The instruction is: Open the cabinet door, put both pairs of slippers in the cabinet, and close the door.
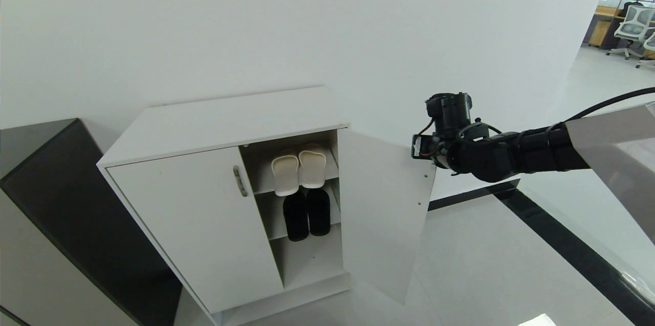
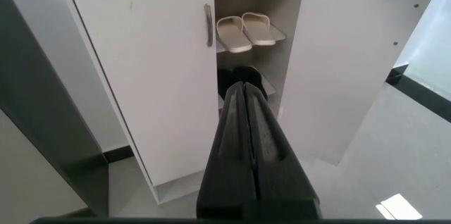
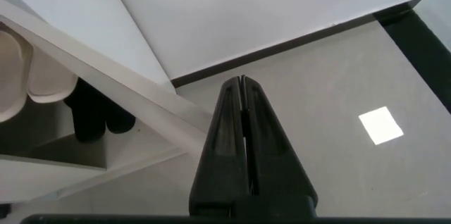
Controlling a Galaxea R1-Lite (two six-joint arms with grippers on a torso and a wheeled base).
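Cream foam slippers (image 1: 298,172) over black slip-on slippers (image 1: 307,213), shelved in white wooden cabinet (image 1: 220,121) | white right-hand door (image 1: 384,213) open at 3 o'clock | right gripper (image 3: 242,83) pinched closed, empty, by door's 1 o'clock corner | left gripper (image 2: 244,86) closed, empty | best pushed near free edge, slowly, minding overhanging slippers

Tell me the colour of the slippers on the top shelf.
Cream-white slippers; the left wrist view shows them best.

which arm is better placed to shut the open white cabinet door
Right, probably: the right gripper sits at the top free edge of the open white cabinet door, while the left gripper points at the shelves.
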